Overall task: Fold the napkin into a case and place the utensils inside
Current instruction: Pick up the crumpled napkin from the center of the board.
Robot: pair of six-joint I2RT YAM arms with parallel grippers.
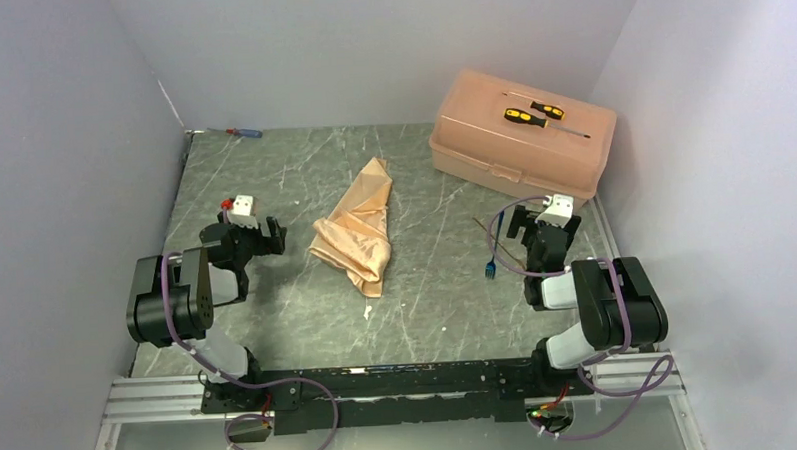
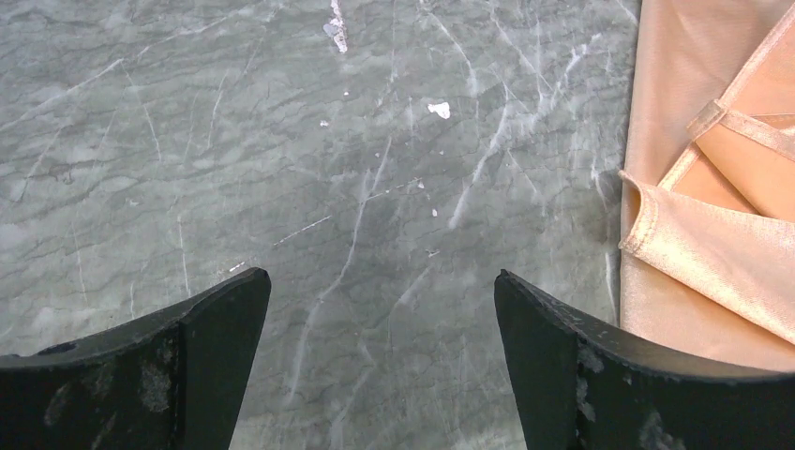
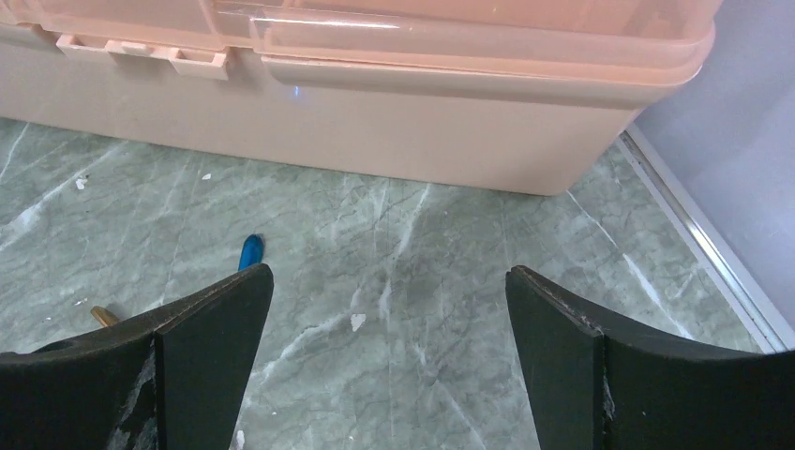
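Top external view showed the napkin (image 1: 358, 229) crumpled and not yet folded at the middle of the table (image 1: 437, 294), the utensils (image 1: 490, 270) loose by the right arm, and both arms' jaws wide open, holding nothing.

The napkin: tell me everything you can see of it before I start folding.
The napkin is a peach-orange cloth with a slight sheen and stitched hems. It is not yet folded: it lies loosely bunched in a long, creased heap, narrow at its far end and wider toward the arms. It rests on the grey marbled table near the middle. Nothing else touches it; the left gripper stands open over bare table beside it.
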